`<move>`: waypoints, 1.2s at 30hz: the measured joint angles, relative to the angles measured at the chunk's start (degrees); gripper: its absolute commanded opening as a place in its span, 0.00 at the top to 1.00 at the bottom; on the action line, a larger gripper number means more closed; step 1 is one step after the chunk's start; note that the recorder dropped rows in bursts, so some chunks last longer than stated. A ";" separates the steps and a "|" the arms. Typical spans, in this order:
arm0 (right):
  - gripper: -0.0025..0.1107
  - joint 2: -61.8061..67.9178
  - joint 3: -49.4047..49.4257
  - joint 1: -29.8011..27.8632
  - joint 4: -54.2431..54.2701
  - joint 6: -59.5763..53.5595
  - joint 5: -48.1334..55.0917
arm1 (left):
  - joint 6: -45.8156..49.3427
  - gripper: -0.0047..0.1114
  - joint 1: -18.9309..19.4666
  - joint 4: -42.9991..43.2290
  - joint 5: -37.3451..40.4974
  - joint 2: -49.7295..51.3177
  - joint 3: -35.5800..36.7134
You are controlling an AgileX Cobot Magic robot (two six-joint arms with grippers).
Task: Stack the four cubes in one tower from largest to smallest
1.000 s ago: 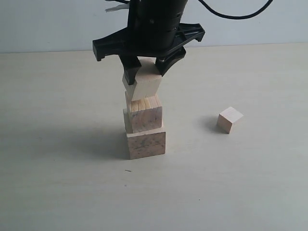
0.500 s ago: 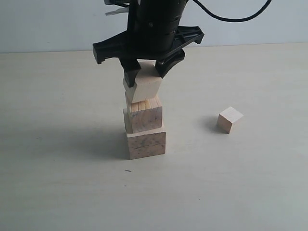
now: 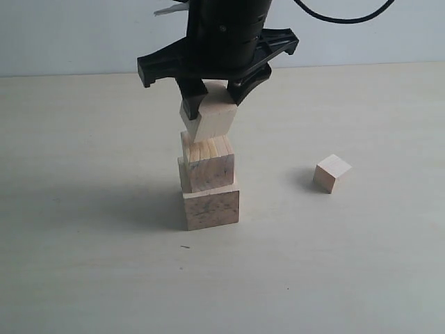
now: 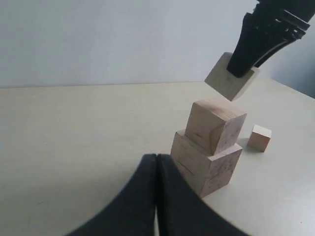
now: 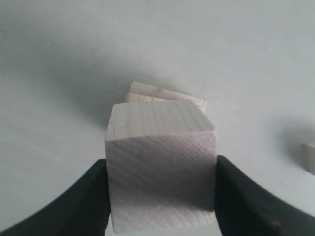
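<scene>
Pale wooden cube [image 5: 161,162] between the tool's [image 5: 161,196] black fingers [image 5: 74,206], two cubes [image 5: 165,96] beyond.

A pale cream table [image 3: 83,278] with a smooth matte top fills most of the scene, marked by a few tiny dark specks [image 3: 184,246]. Beyond its far edge stands a plain, bare grey-white wall [image 3: 69,35]. The light is soft and even, and faint shadows fall leftward in the exterior view

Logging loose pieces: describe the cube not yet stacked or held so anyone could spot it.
Find the two-block stack beneath the held cube in the right gripper. Right of it in the exterior view sits the smallest cube, alone, touching only the table.
</scene>
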 measured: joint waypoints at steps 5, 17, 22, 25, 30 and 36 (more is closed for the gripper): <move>0.91 -1.26 0.00 0.00 0.00 -0.75 0.00 | 0.00 0.96 0.00 0.00 0.00 0.00 0.00; 0.91 -4.27 0.00 0.00 0.58 -1.30 0.00 | 0.00 0.96 0.00 0.00 0.00 0.00 0.00; 0.91 -3.01 0.00 0.00 0.92 -1.30 0.00 | 0.00 0.96 0.00 0.00 0.00 0.00 0.00; 0.91 -2.46 0.00 0.00 0.92 -1.30 0.00 | 0.00 0.96 0.00 0.00 0.00 0.00 0.00; 0.91 -2.00 0.00 0.00 0.92 -1.30 0.00 | 0.00 0.96 0.00 0.00 0.00 0.00 0.00; 0.91 -2.89 3.55 0.13 -0.42 -1.30 0.00 | 0.00 0.96 0.00 0.00 0.00 0.00 0.00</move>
